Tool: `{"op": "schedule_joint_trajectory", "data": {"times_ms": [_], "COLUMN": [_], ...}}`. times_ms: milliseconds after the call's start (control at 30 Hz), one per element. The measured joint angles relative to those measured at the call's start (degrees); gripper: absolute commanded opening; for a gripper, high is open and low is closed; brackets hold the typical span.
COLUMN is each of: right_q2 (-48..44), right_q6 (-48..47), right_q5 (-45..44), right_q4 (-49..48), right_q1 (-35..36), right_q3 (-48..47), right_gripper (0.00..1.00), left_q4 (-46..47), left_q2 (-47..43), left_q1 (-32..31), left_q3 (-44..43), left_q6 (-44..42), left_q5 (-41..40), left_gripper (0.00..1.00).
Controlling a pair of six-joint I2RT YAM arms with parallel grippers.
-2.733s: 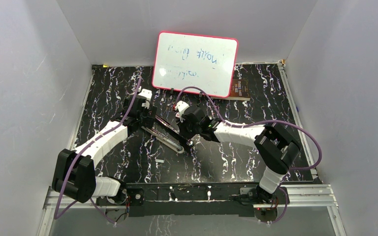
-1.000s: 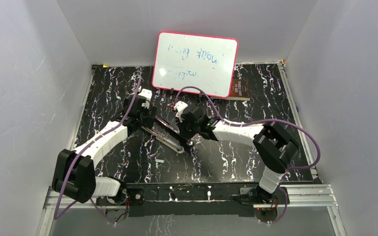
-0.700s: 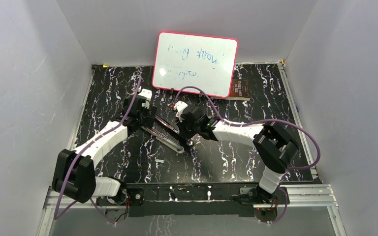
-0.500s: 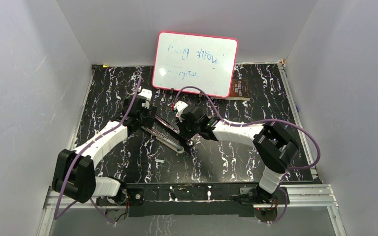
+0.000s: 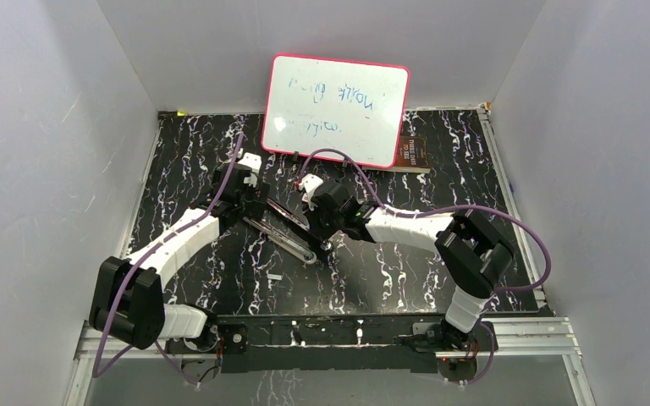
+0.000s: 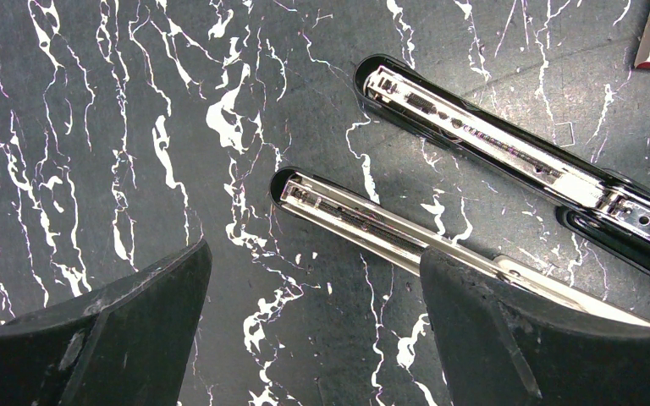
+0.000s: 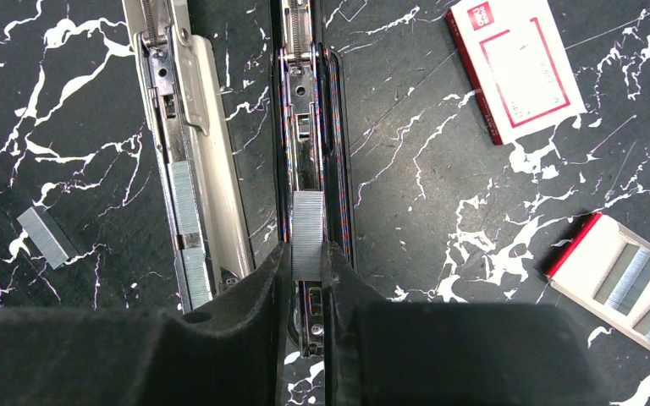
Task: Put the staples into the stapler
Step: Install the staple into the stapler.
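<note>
A short strip of staples [image 7: 307, 222] is pinched in the narrow jaws of the right gripper [image 7: 306, 262], over, perhaps touching, the opened black stapler [image 7: 212, 169], which lies flat on the marbled tabletop [image 7: 440, 194]. The left gripper [image 6: 311, 262] hovers above the staplers' tips, jaws wide, holding nothing.

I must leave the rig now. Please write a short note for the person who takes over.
Left gripper: open, empty, above the staplers.
Right gripper: shut on a staple strip, over the black stapler, beside the silver one.
Done: stapler lies open; strip picked up; silver stapler seems to hold staples already.
To do: seat the strip, close the stapler.
Spare: loose strip on the table.
</note>
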State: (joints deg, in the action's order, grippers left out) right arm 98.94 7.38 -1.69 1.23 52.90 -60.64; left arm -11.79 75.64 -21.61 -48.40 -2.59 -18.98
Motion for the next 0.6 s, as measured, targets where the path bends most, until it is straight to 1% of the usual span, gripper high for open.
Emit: {"op": "schedule_joint_trajectory", "data": {"times_ms": [600], "right_q2": [0.0], "right_q6": [0.0], "right_q5": [-0.1], "right_q4": [0.9], "right_q1": [0.0], "right_q3": [0.0], "right_gripper": [0.0], "left_q4": [0.0], "left_q2": [0.0], "left_q1": [0.0], "left_q3": [0.0], "left_q6": [0.0], "left_q5": [0.0], "left_gripper": [0.93]}}
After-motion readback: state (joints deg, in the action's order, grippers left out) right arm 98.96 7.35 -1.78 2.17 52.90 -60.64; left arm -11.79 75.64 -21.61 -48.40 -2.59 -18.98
